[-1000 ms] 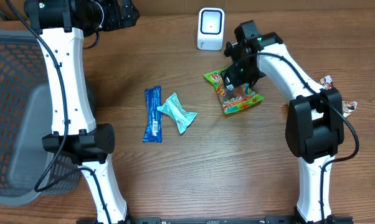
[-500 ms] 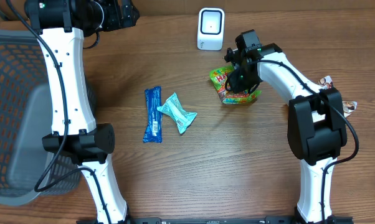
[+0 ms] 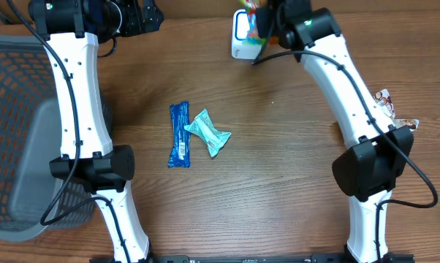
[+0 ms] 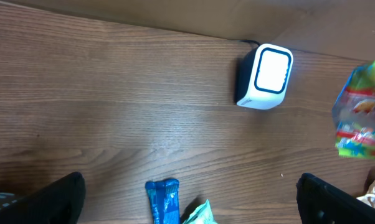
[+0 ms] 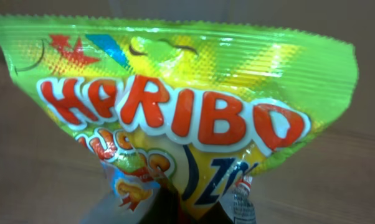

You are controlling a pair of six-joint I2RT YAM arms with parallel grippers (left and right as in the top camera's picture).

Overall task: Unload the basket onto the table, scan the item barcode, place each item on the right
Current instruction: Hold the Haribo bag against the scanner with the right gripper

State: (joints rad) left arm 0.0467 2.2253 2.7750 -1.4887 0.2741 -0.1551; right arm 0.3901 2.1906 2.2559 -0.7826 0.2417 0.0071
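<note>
Right claw (image 3: 266, 20) mostly behind Haribo bag (image 5: 175, 93)

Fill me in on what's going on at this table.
The right gripper is shut on a bag of Haribo candy and holds it up off the table, close beside the white scanner at the back. Whether the barcode faces the scanner can't be told. The left gripper is open and empty at the back left. A blue bar and a teal packet lie mid-table, with a gray basket at the left.
</note>
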